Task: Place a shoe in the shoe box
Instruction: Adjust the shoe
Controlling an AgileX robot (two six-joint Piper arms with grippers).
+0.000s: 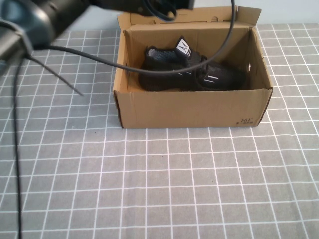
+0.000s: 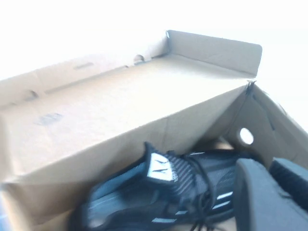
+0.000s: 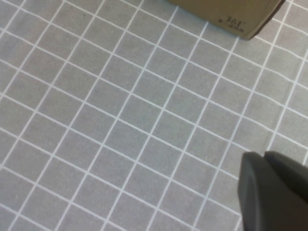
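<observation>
The black knit shoe lies on its side inside the open brown shoe box, toe toward the right wall, its white-marked tongue tab up. The left wrist view looks down into the shoe box at the shoe. My left gripper hovers above the toe end, shut and holding nothing. My left arm reaches across the top left of the high view. My right gripper is shut and empty above the grid cloth, a little way from the shoe box's printed corner.
The box's lid flap stands up at the back. A black cable loops from the left arm across the box opening. Grey cloth with a white grid covers the table around and in front of the box.
</observation>
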